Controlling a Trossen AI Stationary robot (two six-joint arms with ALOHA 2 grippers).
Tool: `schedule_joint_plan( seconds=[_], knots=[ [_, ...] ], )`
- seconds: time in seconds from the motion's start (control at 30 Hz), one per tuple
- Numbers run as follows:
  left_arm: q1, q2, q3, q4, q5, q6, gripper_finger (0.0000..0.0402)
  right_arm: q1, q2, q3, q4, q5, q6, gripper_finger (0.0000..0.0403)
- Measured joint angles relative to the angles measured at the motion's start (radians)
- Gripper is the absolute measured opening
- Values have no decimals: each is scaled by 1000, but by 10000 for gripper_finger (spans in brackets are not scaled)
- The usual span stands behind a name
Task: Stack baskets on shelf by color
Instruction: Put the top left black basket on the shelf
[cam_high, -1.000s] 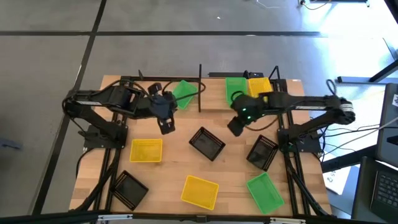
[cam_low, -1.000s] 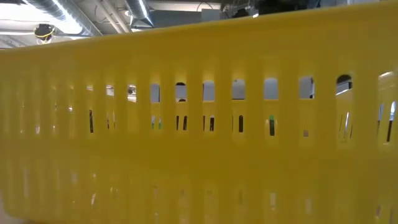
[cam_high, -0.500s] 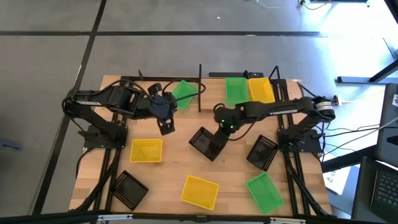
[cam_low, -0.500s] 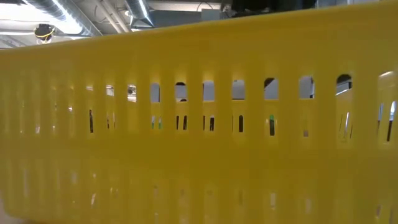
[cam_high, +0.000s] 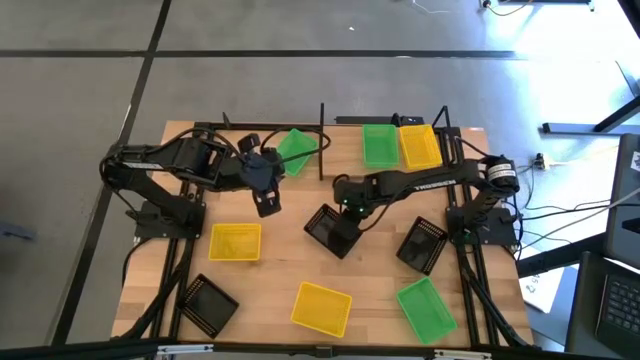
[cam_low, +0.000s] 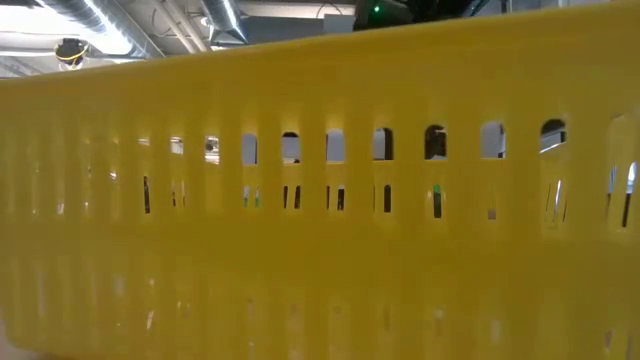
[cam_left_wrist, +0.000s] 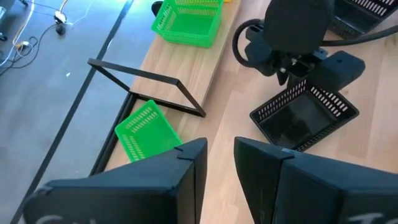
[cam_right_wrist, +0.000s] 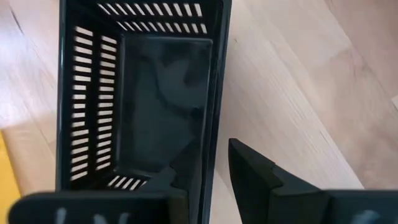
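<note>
A black basket (cam_high: 332, 230) rests on its base in the middle of the table. My right gripper (cam_right_wrist: 214, 174) is open just above it and points steeply down. One finger (cam_right_wrist: 183, 183) stands inside the basket and the other (cam_right_wrist: 252, 168) outside, either side of its long wall (cam_right_wrist: 211, 112). My left gripper (cam_left_wrist: 221, 162) hangs open and raised over the table's left half (cam_high: 268, 202), with nothing between its fingers. On the shelf (cam_high: 345, 160) at the far edge sit a green basket (cam_high: 297, 148) and a yellow one; a second green one (cam_high: 378, 143) lies on the table just left of the shelf.
Loose on the table lie a yellow basket (cam_high: 235, 242), a black one (cam_high: 208, 303), another yellow (cam_high: 321, 307), a green one (cam_high: 426, 308) and a black one (cam_high: 422, 243). A yellow basket wall (cam_low: 320, 200) fills the low view. Thin black shelf posts (cam_high: 321, 140) stand at the far edge.
My right gripper has swung from in front of the shelf toward the table's left and sunk onto the middle black basket, tipping steeper downward. Its fingers now stand either side of the basket's wall. The basket has not moved.
</note>
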Motion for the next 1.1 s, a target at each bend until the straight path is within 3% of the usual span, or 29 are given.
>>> schedule_joint_plan(
  seconds=[0.53,0.8,1.1],
  knots=[
    [0,0,0,0,0,5,71,-10,116,0,3,0,-22,76],
    [0,0,0,0,0,8,71,-33,115,1,10,-3,-23,8],
    [0,0,0,-17,0,9,72,-38,53,0,-22,3,19,4]
  ],
)
